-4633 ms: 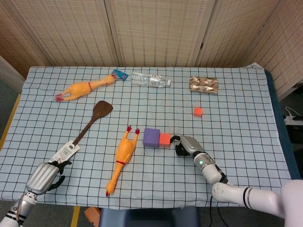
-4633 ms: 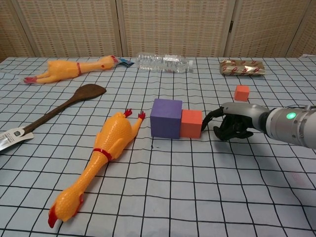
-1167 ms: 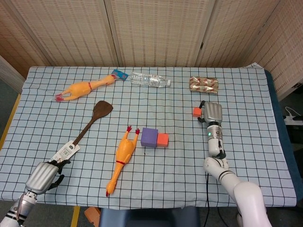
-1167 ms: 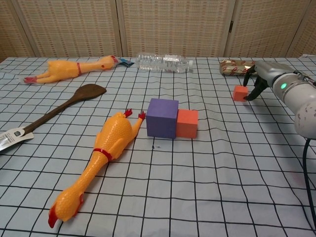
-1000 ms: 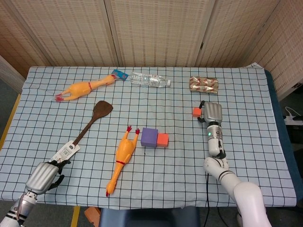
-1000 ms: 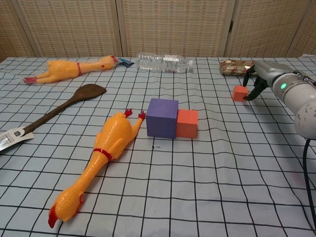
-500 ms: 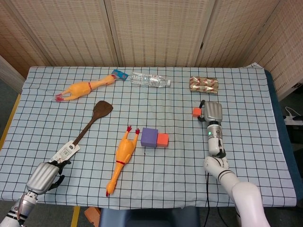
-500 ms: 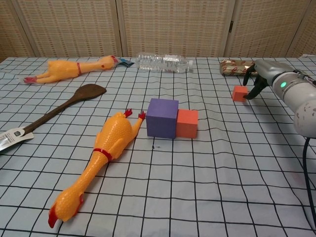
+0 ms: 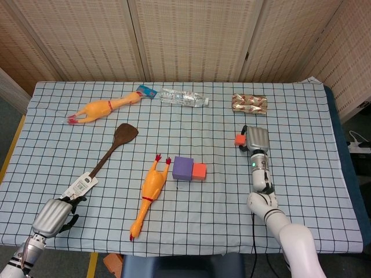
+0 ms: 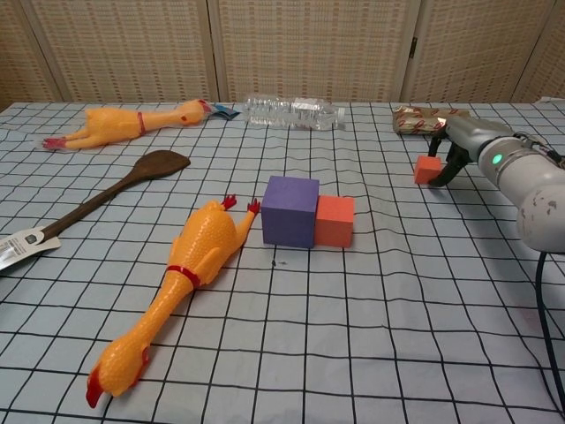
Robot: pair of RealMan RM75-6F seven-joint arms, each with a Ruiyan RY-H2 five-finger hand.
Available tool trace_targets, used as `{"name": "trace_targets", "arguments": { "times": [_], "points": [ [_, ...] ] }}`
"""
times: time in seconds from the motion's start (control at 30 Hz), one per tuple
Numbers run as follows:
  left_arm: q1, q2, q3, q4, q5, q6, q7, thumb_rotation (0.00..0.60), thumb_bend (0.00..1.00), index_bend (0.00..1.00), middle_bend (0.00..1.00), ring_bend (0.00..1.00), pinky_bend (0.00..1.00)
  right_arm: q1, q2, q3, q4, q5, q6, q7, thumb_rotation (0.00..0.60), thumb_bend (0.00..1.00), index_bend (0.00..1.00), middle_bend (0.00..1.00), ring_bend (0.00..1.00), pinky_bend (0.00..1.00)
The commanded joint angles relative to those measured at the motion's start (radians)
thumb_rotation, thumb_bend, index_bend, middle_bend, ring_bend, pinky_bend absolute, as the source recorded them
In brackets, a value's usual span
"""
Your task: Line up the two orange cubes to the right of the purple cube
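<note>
The purple cube (image 9: 184,168) (image 10: 290,210) stands mid-table with one orange cube (image 9: 199,171) (image 10: 335,221) flush against its right face. A smaller orange cube (image 9: 239,139) (image 10: 428,170) sits on the cloth further back and to the right. My right hand (image 9: 257,139) (image 10: 459,141) is at this cube's right side, its dark fingers (image 10: 448,162) curled down and touching the cube. The cube stays on the table. My left hand (image 9: 52,217) rests curled at the front left edge with nothing in it, seen only in the head view.
A rubber chicken (image 9: 149,194) (image 10: 181,274) lies just left of the purple cube. A brown spatula (image 9: 107,156) (image 10: 97,194) with a tag lies further left. At the back are a second chicken (image 9: 101,108), a water bottle (image 9: 184,98) (image 10: 291,112) and a foil packet (image 9: 250,103) (image 10: 424,119).
My right hand has edged left and toward me, and the small orange cube has slid slightly the same way with it. The left hand and the cube pair have not moved.
</note>
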Motion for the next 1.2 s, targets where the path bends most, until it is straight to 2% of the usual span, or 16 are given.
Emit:
{"name": "trace_targets", "arguments": {
  "times": [0.03,0.23,0.37,0.57,0.67,0.8,1.0,1.2],
  "points": [
    [0.000,0.000,0.001,0.000,0.001,0.001,0.000,0.600,0.43,0.30,0.55,0.46,0.64,-0.004,-0.001,-0.002,-0.003,-0.010,0.011,0.009,0.600,0.10,0.55,0.97,1.00,0.99],
    [0.000,0.001,0.003,-0.003,0.008,0.006,-0.002,0.600,0.43,0.30,0.55,0.46,0.64,-0.026,0.010,-0.017,-0.052,-0.039,0.054,0.023,0.600,0.10,0.59,0.97,1.00,0.99],
    [0.000,0.004,0.004,-0.007,0.017,0.011,-0.004,0.600,0.43,0.30,0.55,0.46,0.64,-0.064,0.040,-0.045,-0.153,-0.074,0.090,0.043,0.600,0.10,0.60,0.97,1.00,0.99],
    [0.004,0.011,0.008,-0.014,0.030,0.026,-0.010,0.600,0.43,0.30,0.55,0.46,0.64,-0.142,0.151,-0.078,-0.440,-0.098,0.133,0.028,0.600,0.10,0.60,0.97,1.00,0.99],
    [0.005,0.014,0.009,-0.018,0.035,0.031,-0.015,0.600,0.43,0.30,0.55,0.46,0.64,-0.180,0.223,-0.085,-0.613,-0.081,0.164,-0.033,0.600,0.10,0.60,0.97,1.00,0.99],
    [0.006,0.019,0.011,-0.024,0.041,0.038,-0.019,0.600,0.43,0.30,0.55,0.46,0.64,-0.216,0.287,-0.093,-0.779,-0.047,0.203,-0.106,0.600,0.10,0.60,0.97,1.00,0.99],
    [0.010,0.028,0.013,-0.035,0.055,0.055,-0.027,0.600,0.43,0.30,0.55,0.46,0.64,-0.253,0.356,-0.121,-0.961,-0.013,0.242,-0.174,0.600,0.10,0.60,0.97,1.00,0.99],
    [0.015,0.037,0.015,-0.044,0.063,0.067,-0.031,0.600,0.43,0.30,0.55,0.46,0.64,-0.271,0.384,-0.147,-1.059,0.012,0.278,-0.223,0.600,0.10,0.60,0.97,1.00,0.99]
  ]
}}
